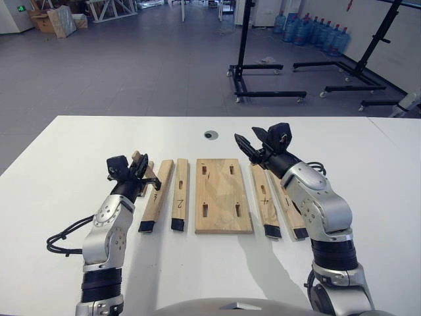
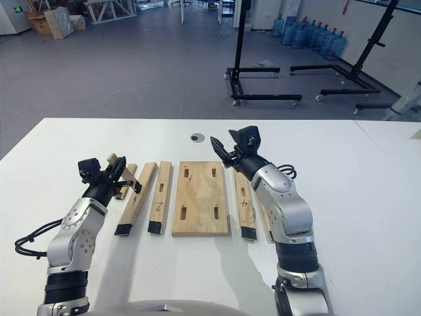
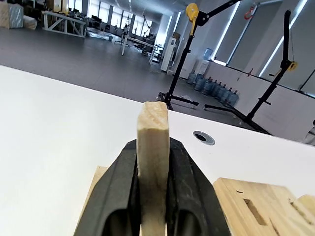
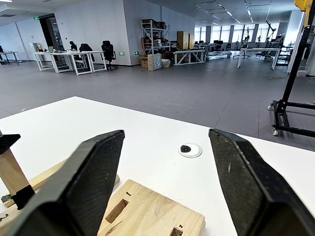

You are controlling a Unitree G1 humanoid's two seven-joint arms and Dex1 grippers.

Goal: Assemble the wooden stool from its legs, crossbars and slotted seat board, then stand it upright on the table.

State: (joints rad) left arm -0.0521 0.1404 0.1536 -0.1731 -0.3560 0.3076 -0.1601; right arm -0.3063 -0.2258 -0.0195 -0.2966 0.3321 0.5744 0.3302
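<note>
Looking at the desk (image 1: 66,164), you have the left fingers (image 3: 120,182) clamped on a bar (image 3: 152,142) at the row's end nearest the left edge, the right fingers (image 4: 93,172) spread wide, holding nothing, above the right side of the board (image 1: 223,194) lying flat mid-desk.

The table (image 1: 66,151) is plain white, with a grey ring (image 1: 211,134) in it. The seat board (image 1: 223,195) is pale, grained wood with dark slots. The legs (image 1: 180,191) are the same pale wood, capped black at one end, bearing what look like dark handwritten numerals. The left gripper (image 1: 137,168) and right gripper (image 1: 248,140) are black; the left's wooden piece (image 3: 152,132) is pale too.
</note>
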